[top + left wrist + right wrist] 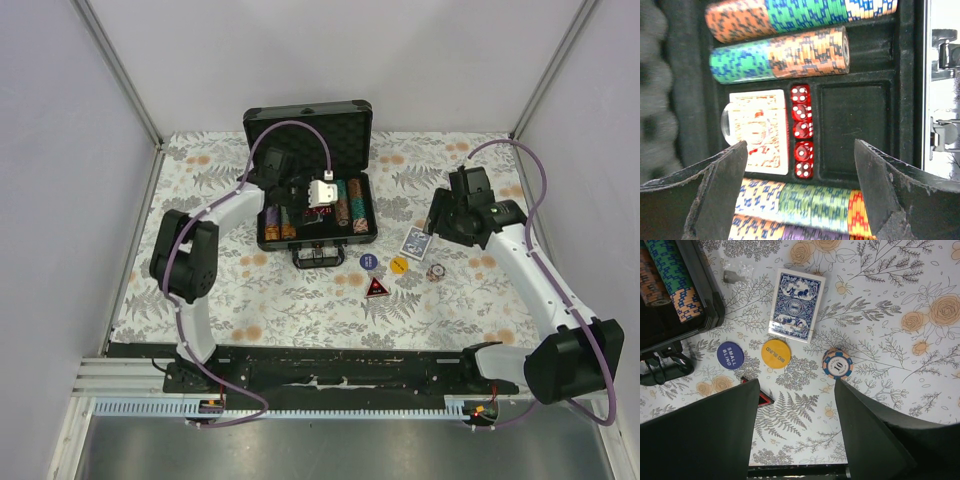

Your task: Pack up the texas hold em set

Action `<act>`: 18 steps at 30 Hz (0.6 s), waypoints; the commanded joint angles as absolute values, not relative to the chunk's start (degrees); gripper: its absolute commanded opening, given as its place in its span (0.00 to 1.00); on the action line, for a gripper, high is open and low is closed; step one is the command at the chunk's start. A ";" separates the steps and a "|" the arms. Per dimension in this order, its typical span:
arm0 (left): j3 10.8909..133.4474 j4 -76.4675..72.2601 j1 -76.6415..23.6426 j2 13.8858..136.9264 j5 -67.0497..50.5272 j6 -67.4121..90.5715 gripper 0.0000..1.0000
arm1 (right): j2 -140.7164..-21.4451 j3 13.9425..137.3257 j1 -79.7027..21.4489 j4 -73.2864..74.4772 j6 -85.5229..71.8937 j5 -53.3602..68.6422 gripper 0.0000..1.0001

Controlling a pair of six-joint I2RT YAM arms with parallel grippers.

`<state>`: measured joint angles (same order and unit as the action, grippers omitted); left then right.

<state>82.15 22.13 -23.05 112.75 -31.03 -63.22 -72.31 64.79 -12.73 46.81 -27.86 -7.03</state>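
The open dark briefcase (253,130) stands at the back middle of the table, foam lid up. My left gripper (322,193) hovers over its tray, open and empty. In the left wrist view the red card deck (760,130), a column of red dice (801,131), an empty black slot (855,127) and rows of poker chips (780,55) lie in the tray. My right gripper (447,222) is open and empty above the table right of the case. Below it lie the blue card deck (796,304), a blue button (730,355), a yellow button (776,353), a small stack of chips with a "10" chip (837,363) on top and a red triangular piece (763,397).
The case's handle and latches (662,369) face the near side. White walls enclose the flowered tablecloth (300,300) on three sides. A small clear bag with a grey piece (736,273) lies beside the case's corner.
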 commanded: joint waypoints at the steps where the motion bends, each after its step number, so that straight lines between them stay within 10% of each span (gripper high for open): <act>1: 80.60 19.78 -22.94 105.56 -31.73 -60.56 0.90 | -69.96 64.69 -12.39 45.97 -28.65 -5.89 0.69; 7: 79.20 15.83 -23.03 99.07 -31.12 -52.66 0.80 | -69.87 64.16 -12.39 45.88 -29.44 -3.35 0.65; 18: 66.36 -3.43 -29.44 79.12 -19.09 -22.46 0.93 | -76.80 62.05 -14.50 41.84 -30.76 0.36 0.72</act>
<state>68.20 4.75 -26.65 85.95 -25.04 -39.24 -73.47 62.50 -13.43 44.64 -29.89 0.05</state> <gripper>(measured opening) 0.922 0.692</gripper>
